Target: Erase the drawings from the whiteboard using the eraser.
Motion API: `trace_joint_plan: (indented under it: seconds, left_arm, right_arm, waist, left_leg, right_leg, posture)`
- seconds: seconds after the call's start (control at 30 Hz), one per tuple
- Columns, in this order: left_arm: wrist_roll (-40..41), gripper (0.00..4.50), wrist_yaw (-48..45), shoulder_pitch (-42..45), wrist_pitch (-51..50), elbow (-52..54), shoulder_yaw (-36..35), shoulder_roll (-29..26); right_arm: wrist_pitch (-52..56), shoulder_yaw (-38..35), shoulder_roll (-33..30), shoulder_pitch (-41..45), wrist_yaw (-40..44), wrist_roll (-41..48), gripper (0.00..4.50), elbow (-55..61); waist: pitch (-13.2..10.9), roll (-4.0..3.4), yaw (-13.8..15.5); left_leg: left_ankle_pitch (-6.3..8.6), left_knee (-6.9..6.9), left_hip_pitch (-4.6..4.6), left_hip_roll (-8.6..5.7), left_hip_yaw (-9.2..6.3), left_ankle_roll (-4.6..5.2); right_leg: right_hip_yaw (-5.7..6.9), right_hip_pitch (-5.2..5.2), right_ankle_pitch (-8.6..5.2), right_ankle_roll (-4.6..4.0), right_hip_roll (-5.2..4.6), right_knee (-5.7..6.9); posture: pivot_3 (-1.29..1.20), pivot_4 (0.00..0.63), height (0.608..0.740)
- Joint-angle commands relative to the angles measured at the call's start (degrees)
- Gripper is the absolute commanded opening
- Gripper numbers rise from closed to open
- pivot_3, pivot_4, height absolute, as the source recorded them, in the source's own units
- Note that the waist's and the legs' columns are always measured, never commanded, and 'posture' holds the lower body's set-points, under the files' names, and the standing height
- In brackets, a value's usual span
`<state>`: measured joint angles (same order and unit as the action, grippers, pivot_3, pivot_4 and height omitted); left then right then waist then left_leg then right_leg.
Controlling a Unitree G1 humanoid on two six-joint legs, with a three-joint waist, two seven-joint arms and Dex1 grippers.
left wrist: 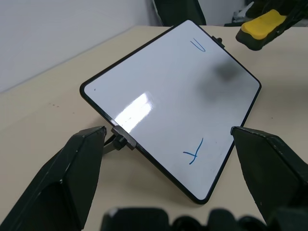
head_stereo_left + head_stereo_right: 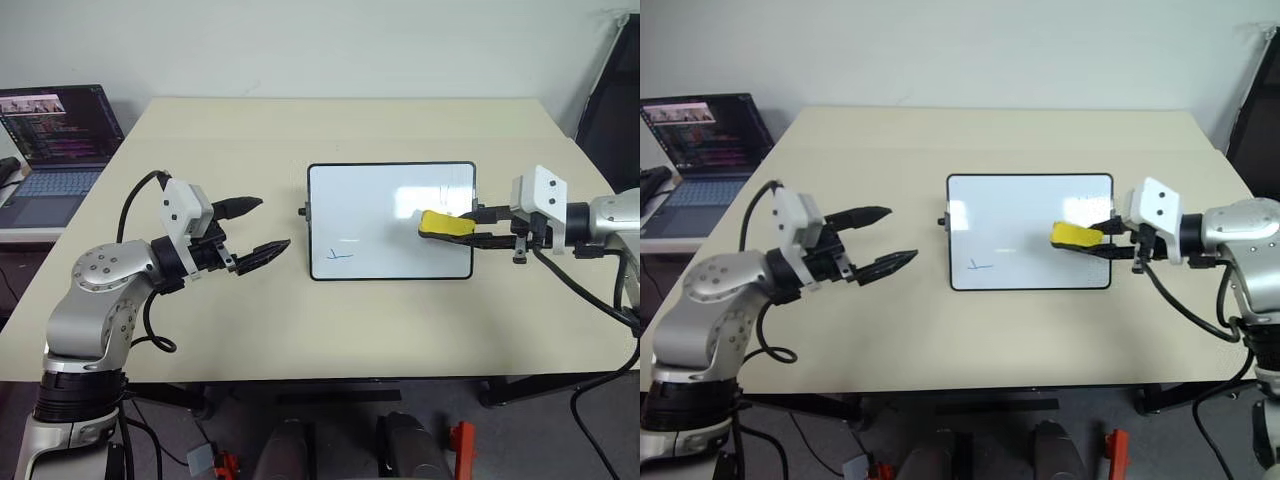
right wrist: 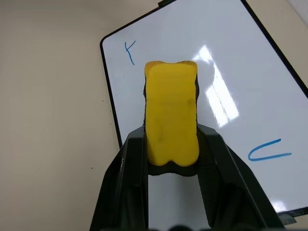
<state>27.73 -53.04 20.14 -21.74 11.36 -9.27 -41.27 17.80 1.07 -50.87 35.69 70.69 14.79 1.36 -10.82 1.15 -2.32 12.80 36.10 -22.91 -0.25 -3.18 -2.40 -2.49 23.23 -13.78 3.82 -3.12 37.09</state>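
The whiteboard [image 2: 375, 215] lies in the middle of the beige table, tilted up on small side knobs. Two blue drawings show on it: a cross-like dash [image 2: 341, 254] near its front left corner and a U-like stroke [image 3: 268, 151] near its far right corner. My right gripper [image 2: 468, 226] is shut on the yellow eraser [image 2: 442, 223], dark side down. It holds the eraser just above the board's right part, where it casts a soft shadow [image 1: 226, 72]. My left gripper [image 2: 275, 222] is open and holds nothing. It hovers left of the board, pointing at its left edge.
An open laptop [image 2: 55, 140] stands on a side desk at the far left. A dark chair-like shape [image 2: 612, 95] rises beyond the table's far right corner. Bare table top [image 2: 300, 320] surrounds the board on all sides.
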Motion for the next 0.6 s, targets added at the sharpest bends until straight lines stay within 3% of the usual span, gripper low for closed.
trace_joint_plan:
  seconds: [0.03,0.3,0.6]
  left_arm:
    - [-0.8,4.5,-0.1,-0.4,1.5,0.9,0.0,-0.3]
    - [-2.1,4.5,0.3,-2.0,2.6,0.0,0.6,0.7]
    - [-1.2,4.5,1.5,-6.9,2.0,0.6,-1.0,1.0]
  right_arm:
    - [-1.7,-0.2,4.0,2.5,-3.6,0.7,1.0,1.6]
    - [-5.1,5.6,23.4,5.6,-15.8,-3.1,1.0,-5.1]
    - [-19.7,12.5,29.9,4.4,-23.2,-14.2,1.0,-17.1]
  waist:
    - [0.0,0.0,-0.1]
    - [0.0,0.03,-0.2]
    - [0.0,0.03,0.1]
  left_leg:
    - [0.0,0.0,0.01,0.0,0.0,0.0]
    - [0.0,0.01,-0.01,-0.02,-0.04,0.0]
    - [0.0,-0.01,0.0,-0.02,-0.06,-0.01]
  right_leg:
    - [0.0,0.0,0.0,0.0,0.0,0.01]
    - [0.01,0.01,0.01,-0.01,0.0,0.04]
    - [0.03,0.01,0.02,-0.01,0.0,0.05]
  posture:
    - [0.0,0.15,0.74]
    - [0.0,0.15,0.74]
    - [0.0,0.15,0.74]
